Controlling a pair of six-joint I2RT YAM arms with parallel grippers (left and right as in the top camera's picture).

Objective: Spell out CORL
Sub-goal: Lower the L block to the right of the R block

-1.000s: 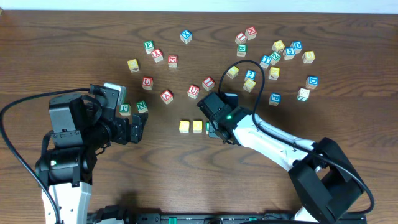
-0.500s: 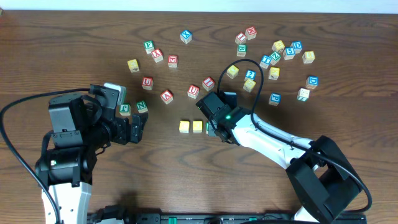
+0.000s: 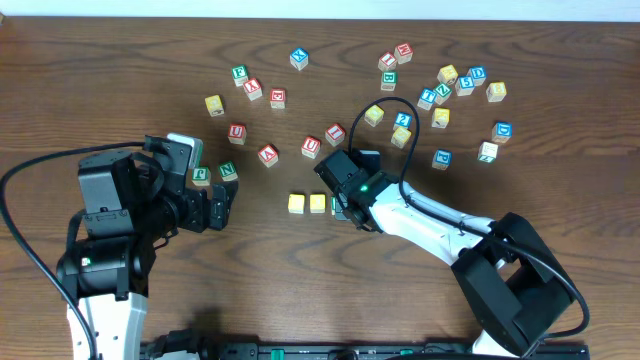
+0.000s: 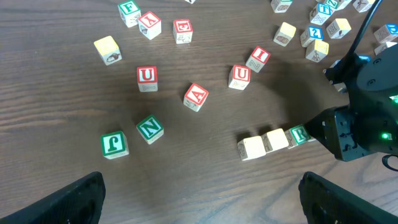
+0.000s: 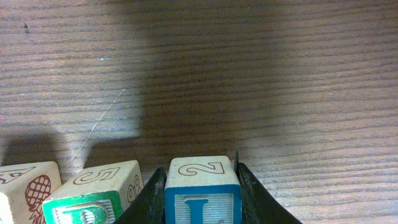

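Two yellow-faced cubes (image 3: pixel 296 203) (image 3: pixel 318 203) lie side by side in a row at the table's middle. In the left wrist view they show as pale cubes (image 4: pixel 251 148) (image 4: pixel 275 140), with the green-framed R cube (image 4: pixel 298 134) touching them on the right. My right gripper (image 5: pixel 202 202) is shut on the blue-framed L cube (image 5: pixel 202 193), held just right of the R cube (image 5: pixel 93 199), low over the wood. From overhead my right gripper (image 3: pixel 343 210) hides the L and most of the R. My left gripper (image 3: pixel 226 205) stands open with nothing in it, left of the row.
Red-lettered cubes U (image 3: pixel 311 147) and A (image 3: pixel 268 155) and green N (image 3: pixel 228 171) and J (image 3: pixel 202 176) lie behind my left gripper and the row. A cluster of blue and yellow cubes (image 3: pixel 440 95) sits at the back right. A black cable (image 3: pixel 395 105) loops above my right arm.
My right arm has edged slightly to the left with the L cube still in its jaws. The left arm has not moved.
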